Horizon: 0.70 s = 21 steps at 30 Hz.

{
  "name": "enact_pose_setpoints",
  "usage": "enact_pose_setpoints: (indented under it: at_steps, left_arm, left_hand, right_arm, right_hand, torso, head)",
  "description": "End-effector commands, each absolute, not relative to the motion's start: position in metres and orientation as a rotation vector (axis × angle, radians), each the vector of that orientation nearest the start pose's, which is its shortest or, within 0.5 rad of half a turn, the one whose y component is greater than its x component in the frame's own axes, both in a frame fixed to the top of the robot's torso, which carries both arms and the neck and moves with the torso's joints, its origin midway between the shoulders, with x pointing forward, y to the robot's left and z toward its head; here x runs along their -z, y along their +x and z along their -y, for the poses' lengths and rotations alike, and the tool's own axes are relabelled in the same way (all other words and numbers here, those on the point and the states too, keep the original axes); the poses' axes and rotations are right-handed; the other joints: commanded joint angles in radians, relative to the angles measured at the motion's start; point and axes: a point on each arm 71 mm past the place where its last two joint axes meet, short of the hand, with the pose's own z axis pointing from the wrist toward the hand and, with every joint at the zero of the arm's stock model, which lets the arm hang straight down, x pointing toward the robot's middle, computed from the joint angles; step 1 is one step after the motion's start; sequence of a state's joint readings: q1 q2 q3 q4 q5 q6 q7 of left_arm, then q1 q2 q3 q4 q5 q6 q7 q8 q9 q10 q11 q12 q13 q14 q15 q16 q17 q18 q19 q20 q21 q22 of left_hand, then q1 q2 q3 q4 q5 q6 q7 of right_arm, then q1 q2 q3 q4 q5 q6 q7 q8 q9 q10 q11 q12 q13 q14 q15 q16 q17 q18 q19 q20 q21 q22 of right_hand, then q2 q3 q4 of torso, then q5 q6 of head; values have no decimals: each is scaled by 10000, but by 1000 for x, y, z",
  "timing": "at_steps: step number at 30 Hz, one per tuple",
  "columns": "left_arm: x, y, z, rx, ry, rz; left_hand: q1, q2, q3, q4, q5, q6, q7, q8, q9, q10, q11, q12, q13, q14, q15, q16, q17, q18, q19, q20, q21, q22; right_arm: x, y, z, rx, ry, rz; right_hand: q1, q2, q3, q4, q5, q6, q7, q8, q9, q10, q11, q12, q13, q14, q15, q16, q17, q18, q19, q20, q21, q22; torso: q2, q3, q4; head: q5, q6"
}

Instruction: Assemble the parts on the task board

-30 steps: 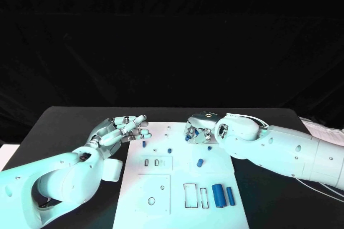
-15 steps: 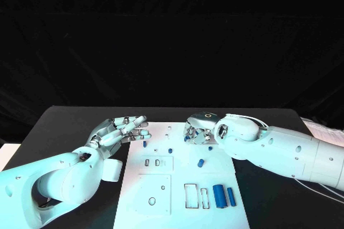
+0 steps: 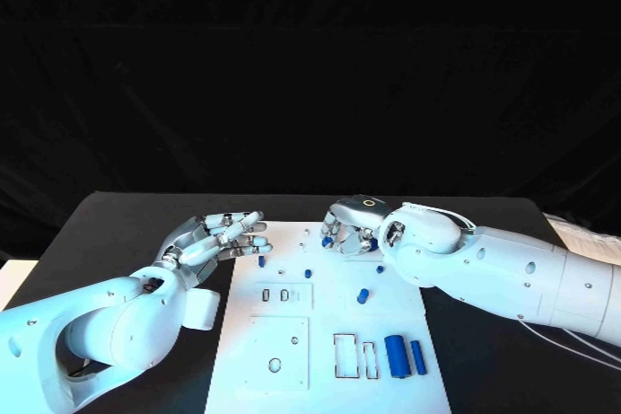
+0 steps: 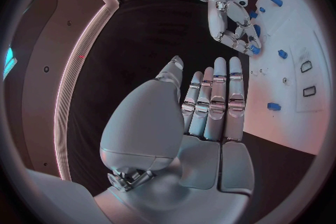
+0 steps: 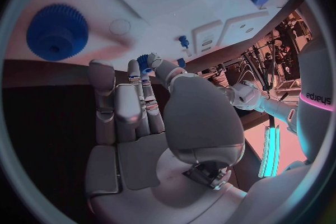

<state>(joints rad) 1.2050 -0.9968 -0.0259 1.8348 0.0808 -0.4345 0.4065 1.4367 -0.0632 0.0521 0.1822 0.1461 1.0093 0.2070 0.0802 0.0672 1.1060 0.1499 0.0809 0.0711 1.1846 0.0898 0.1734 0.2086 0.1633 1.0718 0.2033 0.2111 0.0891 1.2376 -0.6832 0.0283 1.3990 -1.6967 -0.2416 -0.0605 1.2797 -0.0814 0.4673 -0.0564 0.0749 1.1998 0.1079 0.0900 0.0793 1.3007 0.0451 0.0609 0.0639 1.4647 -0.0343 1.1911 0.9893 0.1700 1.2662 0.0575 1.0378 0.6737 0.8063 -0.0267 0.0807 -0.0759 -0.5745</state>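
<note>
I'm working w/ the right hand at the task board's far edge, fingers pinching a small blue part (gear lying just beyond the fingertips). Left hand hovering beside the board, fingers apart, holding nothing; right's nearer.

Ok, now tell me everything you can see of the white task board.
The task board is a flat white plate, matt like plastic, lying in the middle of the black table between the two arms. It has rectangular cut-outs, small slots and round holes. Small blue pieces stand or lie on it, with two longer blue cylinders side by side near its right edge and a blue gear at its far end. The right hand hovers over that far end, a small blue piece at its fingers.
</note>
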Motion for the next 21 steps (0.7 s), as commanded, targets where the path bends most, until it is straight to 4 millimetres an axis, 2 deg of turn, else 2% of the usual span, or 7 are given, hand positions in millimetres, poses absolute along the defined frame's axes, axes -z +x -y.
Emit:
enact_pose_setpoints:
  at_steps: [1, 2, 4, 7, 10, 15, 21]
  left_arm:
    - [147, 432, -199, 16301, -11904, -13932]
    - [147, 432, -199, 16307, -11902, -13936]
    - [147, 431, -198, 16326, -11898, -13946]
    - [146, 431, -199, 16332, -11892, -13944]
    - [145, 431, -199, 16337, -11876, -13932]
    - [143, 431, -199, 16367, -11825, -13905]
    - [140, 431, -198, 16416, -11763, -13886]
  left_hand:
    - [17, 77, 1, -69, -67, -4, 59, -38, -13, -56, 42, -66, -13, -5, 88, -52, 15, 180, 85, 18, -52, -18]
    - [17, 77, 1, -69, -67, -4, 59, -38, -13, -56, 42, -66, -12, -5, 88, -52, 16, 180, 85, 18, -53, -18]
    - [17, 77, 1, -69, -67, -4, 59, -38, -13, -56, 42, -66, -12, -5, 88, -52, 16, 180, 85, 18, -53, -18]
    - [16, 79, -3, -80, -69, -6, 61, -46, -12, -61, 46, -75, -11, -21, 95, -72, 21, 177, 80, 23, -70, -27]
    - [16, 79, -3, -80, -69, -6, 61, -46, -12, -61, 46, -75, -11, -21, 95, -72, 21, 177, 80, 23, -70, -27]
    - [14, 80, -7, -86, -69, -7, 62, -51, -11, -63, 48, -79, -10, -30, 99, -85, 23, 176, 76, 25, -80, -32]
    - [13, 81, -9, -89, -70, -6, 61, -53, -10, -64, 49, -82, -9, -36, 101, -92, 25, 176, 73, 27, -86, -35]
  right_arm:
    - [141, 519, 144, -5729, -3935, -14491]
    - [139, 519, 143, -5719, -3905, -14411]
    - [137, 521, 139, -5705, -3866, -14281]
    - [136, 523, 135, -5704, -3833, -14147]
    - [135, 525, 131, -5703, -3833, -14094]
    - [135, 528, 126, -5674, -3869, -14118]
    - [138, 533, 122, -5592, -3979, -14290]
  right_hand:
    - [222, 104, 204, 165, -53, 63, -34, -65, 442, -51, -2, 5, 12, 362, -4, 61, 17, -184, -64, 41, 46, 16]
    - [216, 99, 218, 180, -72, 62, -32, -70, 449, -54, 0, 6, 13, 359, -2, 74, 26, -184, -71, 44, 59, 27]
    - [212, 94, 222, 185, -77, 60, -31, -72, 451, -57, 1, 6, 13, 359, -1, 79, 31, -185, -74, 46, 65, 33]
    - [199, 72, 249, 213, -95, 44, -22, -91, 461, -84, 8, 0, 9, 353, 6, 100, 45, -186, -87, 53, 93, 58]
    - [195, 56, 269, 226, -100, 29, -15, -106, 466, -110, 17, -5, 6, 351, 10, 118, 61, -186, -97, 58, 107, 69]
    - [194, 42, 295, 242, -100, 14, -8, -122, 473, -132, 24, -5, 5, 347, 17, 137, 75, -187, -108, 64, 128, 88]
    - [195, 27, 305, 246, -97, 8, -5, -129, 477, -143, 27, -4, 5, 348, 21, 159, 102, -189, -109, 67, 145, 108]
  torso:
    - [7, -18, 33]
    - [16, -26, 53]
    - [31, -19, 40]
    - [54, -38, 74]
    - [56, -40, 69]
    - [74, -76, 110]
    - [83, -63, 106]
  head:
    - [-18, 24]
    - [-34, 21]
    - [5, 37]
    - [-27, 45]
    - [-13, 33]
    - [-28, 28]
    - [-1, 8]
